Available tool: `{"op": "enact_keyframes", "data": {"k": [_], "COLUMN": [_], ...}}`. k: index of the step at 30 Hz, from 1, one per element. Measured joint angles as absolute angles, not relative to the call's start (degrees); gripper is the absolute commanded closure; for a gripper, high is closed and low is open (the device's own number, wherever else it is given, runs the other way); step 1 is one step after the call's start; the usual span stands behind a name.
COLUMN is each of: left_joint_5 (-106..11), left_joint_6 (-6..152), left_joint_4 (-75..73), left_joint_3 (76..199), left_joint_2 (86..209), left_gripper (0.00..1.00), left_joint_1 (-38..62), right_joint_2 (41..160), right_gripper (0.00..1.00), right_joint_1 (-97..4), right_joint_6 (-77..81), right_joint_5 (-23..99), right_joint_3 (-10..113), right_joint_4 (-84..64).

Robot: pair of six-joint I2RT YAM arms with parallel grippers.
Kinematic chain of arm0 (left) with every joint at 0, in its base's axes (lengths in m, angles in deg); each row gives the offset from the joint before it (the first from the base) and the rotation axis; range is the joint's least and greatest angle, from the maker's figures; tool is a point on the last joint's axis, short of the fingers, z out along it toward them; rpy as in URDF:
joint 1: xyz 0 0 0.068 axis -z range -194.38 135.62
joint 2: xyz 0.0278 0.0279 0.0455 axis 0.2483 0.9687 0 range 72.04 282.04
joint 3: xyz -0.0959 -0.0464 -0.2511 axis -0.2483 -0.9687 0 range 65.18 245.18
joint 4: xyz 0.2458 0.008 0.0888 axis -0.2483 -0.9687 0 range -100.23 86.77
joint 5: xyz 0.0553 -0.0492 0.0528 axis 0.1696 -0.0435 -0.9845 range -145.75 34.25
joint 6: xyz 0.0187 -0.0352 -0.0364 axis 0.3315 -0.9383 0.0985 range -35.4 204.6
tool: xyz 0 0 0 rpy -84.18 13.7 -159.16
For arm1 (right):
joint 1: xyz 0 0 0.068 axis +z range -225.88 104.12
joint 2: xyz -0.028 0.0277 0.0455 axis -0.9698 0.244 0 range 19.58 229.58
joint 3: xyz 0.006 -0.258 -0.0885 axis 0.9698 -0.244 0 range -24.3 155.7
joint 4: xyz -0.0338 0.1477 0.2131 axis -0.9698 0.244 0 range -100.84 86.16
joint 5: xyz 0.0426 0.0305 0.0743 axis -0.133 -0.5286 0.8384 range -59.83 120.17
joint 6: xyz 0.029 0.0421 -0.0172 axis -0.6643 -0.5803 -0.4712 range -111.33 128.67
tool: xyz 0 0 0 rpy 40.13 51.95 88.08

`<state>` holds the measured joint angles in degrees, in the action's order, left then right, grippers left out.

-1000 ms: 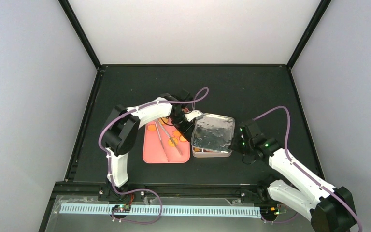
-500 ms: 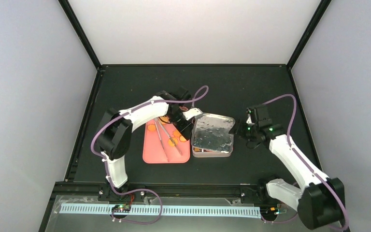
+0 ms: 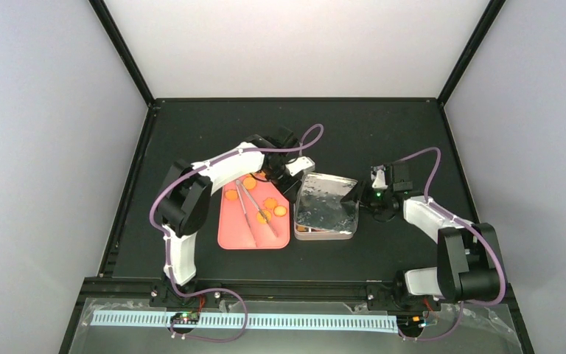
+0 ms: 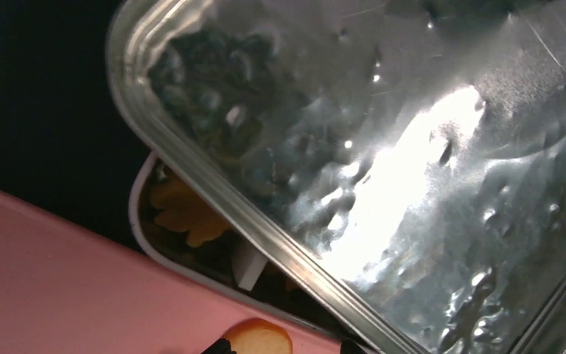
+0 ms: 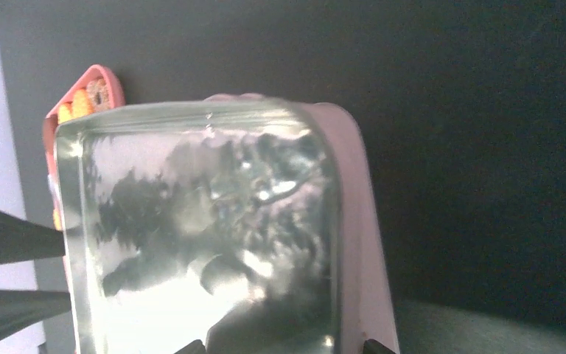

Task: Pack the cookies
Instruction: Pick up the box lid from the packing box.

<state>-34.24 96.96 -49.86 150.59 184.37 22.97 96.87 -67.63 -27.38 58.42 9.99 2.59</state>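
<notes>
Two arms: flank the tin (image 3: 324, 235).
Pink tray (image 3: 236, 236): just left of the tin.
Lid (image 3: 328, 203): dimpled metal, askew, hiding most of the tin.
Tongs (image 3: 249, 214): lengthwise on the tray.
Cookies (image 3: 270, 204): orange discs, flat on the tray's far half, round, no long axis; one flower-shaped inside the tin.
Left gripper (image 4: 286, 348): at the lid's far-left corner, released.
Right gripper (image 5: 281, 348): at the lid's right edge, released.

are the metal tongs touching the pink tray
Touching. The top view shows the metal tongs lying flat across the pink tray, among the orange cookies.
</notes>
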Motion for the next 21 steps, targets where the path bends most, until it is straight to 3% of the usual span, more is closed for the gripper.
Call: {"op": "enact_keyframes", "data": {"k": [11, 15, 21], "left_joint_5": [-35.81, -36.22, -36.22], "left_joint_6": [96.24, 95.93, 95.89], "left_joint_4": [-49.84, -49.86, -49.86], "left_joint_3": [151.42, 151.42, 151.42], "left_joint_2": [185.36, 185.8, 185.8], "left_gripper": [0.63, 0.64, 0.64], "left_joint_1": [25.48, 25.85, 25.87], "right_joint_2": [88.29, 84.11, 82.47], "right_gripper": [0.49, 0.55, 0.93], "right_joint_1": [-68.2, -68.13, -67.8], "right_joint_6": [-28.08, -28.32, -30.14], "right_joint_5": [61.16, 61.92, 64.35], "right_joint_3": [6.64, 6.8, 6.73], "right_joint_4": [-0.97, -0.63, -1.15]}}
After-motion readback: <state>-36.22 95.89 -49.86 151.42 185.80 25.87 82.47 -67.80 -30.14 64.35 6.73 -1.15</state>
